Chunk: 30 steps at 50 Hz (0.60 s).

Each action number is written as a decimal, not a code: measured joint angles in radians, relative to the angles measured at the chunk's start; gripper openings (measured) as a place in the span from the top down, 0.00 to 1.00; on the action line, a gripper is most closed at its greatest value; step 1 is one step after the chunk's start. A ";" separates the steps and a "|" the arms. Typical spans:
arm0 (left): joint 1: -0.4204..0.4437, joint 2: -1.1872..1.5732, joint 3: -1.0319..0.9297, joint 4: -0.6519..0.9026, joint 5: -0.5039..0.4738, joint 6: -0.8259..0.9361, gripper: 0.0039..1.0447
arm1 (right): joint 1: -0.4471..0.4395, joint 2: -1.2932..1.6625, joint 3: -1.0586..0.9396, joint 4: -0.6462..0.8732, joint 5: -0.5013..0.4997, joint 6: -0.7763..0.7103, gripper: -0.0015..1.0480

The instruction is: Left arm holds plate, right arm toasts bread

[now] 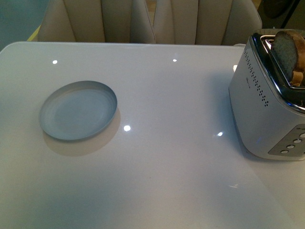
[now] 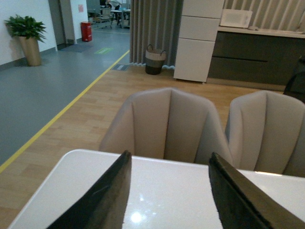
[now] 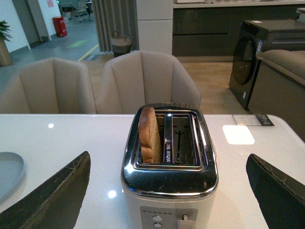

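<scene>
From the front, the plate (image 1: 78, 110) lies flat on the white table (image 1: 167, 167), toward my left side, with nothing on it and neither of my arms in sight. The toaster (image 1: 269, 100) stands at the far right edge of that view, well apart from the plate, and the bread (image 1: 286, 50) sticks up out of its slot, the rounded crust showing above the chrome top. Through my left wrist camera, my left gripper (image 2: 169, 195) is partly open, its two black fingers (image 2: 102, 200) apart with only bare tabletop (image 2: 167, 191) between them; I grasp nothing, and two beige chairs (image 2: 167, 124) stand beyond the table's far edge. Through my right wrist camera, my right gripper (image 3: 167, 191) is likewise released, its fingers (image 3: 52, 195) far apart on either side of the toaster (image 3: 169, 162) without touching it. The bread (image 3: 149, 135) stands upright in one of the two slots, the other slot beside it bare, and a sliver of the plate (image 3: 9, 174) shows at the picture's edge, well apart from the toaster.
</scene>
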 joint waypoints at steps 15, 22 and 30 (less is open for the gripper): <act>0.001 -0.193 -0.236 0.011 0.000 0.031 0.97 | 0.000 0.000 0.000 0.000 -0.001 0.000 0.09; 0.001 -0.272 -0.298 -0.004 0.000 0.033 0.97 | 0.000 0.000 0.000 0.000 -0.001 0.000 0.09; 0.001 -0.373 -0.360 -0.049 0.000 0.034 0.97 | 0.000 0.000 0.000 0.000 -0.001 0.000 0.09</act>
